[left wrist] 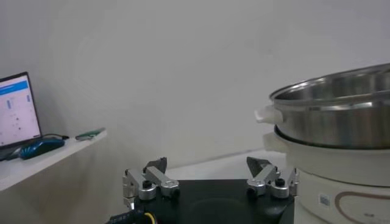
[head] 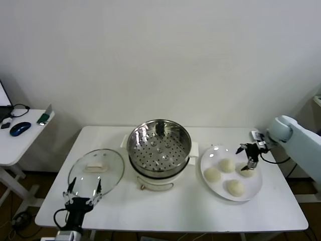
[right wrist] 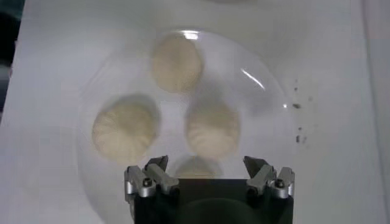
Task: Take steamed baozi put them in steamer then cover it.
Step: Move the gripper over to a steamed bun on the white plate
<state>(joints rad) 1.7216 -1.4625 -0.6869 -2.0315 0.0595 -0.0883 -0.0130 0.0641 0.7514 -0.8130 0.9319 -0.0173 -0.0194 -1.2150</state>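
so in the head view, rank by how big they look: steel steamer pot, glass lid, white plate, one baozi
1. Shiny steel steamer pot and round white plate, too alike to split
2. Clear glass lid, slightly smaller
3. Cream-white baozi, smallest

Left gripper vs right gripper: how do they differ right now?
The left gripper is held well up at the table's near left edge, by the cover; the right gripper is over the white plate, directly above one steamed baozi. The left gripper has nothing between its fingers; the right gripper's fingers are still above that bun, not around it. Shared: both are open, and neither holds anything.
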